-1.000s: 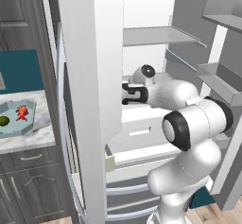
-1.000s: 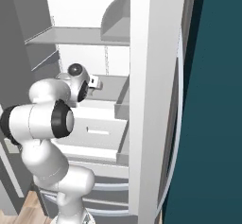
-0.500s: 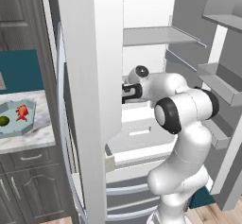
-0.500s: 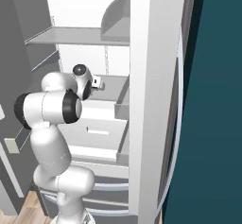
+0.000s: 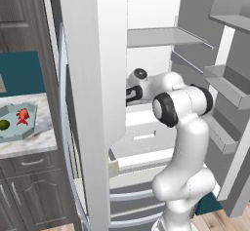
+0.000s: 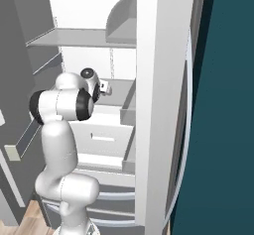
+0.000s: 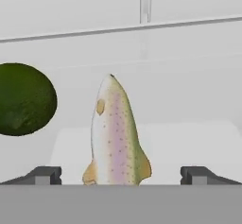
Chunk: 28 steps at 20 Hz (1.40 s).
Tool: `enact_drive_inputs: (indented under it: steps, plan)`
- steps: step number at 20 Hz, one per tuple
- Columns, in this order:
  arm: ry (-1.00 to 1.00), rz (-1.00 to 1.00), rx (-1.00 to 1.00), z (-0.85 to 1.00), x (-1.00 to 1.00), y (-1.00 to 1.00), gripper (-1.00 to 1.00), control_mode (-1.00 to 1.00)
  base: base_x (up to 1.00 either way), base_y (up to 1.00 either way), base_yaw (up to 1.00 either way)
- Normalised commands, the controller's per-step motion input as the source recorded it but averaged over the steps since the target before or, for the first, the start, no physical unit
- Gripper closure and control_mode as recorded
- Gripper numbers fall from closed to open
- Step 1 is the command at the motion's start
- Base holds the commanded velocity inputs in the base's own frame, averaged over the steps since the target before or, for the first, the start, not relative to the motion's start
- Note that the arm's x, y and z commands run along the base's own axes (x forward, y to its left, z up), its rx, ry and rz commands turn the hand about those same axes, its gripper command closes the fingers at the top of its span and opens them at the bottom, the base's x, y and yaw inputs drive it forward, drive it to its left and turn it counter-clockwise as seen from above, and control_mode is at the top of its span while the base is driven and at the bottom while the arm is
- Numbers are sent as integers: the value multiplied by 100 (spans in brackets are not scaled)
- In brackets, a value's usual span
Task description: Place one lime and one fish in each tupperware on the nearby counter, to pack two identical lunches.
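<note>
In the hand view a pale cream fish (image 7: 116,133) with a pink stripe lies on the white fridge shelf, pointing away from me. It sits between the fingertips (image 7: 45,175) of my open gripper (image 7: 120,176), which do not touch it. A dark green lime (image 7: 23,99) rests to its left. My gripper (image 5: 129,95) reaches into the fridge, partly hidden by the door, and the gripper (image 6: 105,87) also shows from the right. On the counter (image 5: 29,144) the teal tupperware (image 5: 32,125) holds a lime (image 5: 4,125) and the red fish (image 5: 22,116). The grey tupperware is out of view.
The open fridge door (image 5: 95,79) stands between the arm and the counter. Fridge shelves (image 5: 161,36) hang above the hand, and white drawers (image 5: 144,132) lie below. Door bins (image 5: 229,86) line the right side. Another door panel (image 6: 158,105) stands close on the right.
The arm's elbow has swung up and toward the fridge, and the hand has edged slightly deeper onto the shelf. The gripper has stayed open.
</note>
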Motion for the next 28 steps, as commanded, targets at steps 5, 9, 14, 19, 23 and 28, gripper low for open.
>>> enact_drive_inputs:
  steps: [5,9,14,19,23,28]
  plan:
    - [7,-2,0,-29,40,3,100,-100,0,0,0]
    - [8,-3,0,-34,34,0,100,-100,0,0,0]
    - [13,-5,-3,-57,3,0,100,-100,0,0,0]
    - [7,-4,-4,-63,0,0,100,-100,0,0,0]
    - [-2,-3,0,-4,-54,-8,100,-100,0,0,0]
    - [-8,-2,0,-6,-99,-14,100,-100,0,0,0]
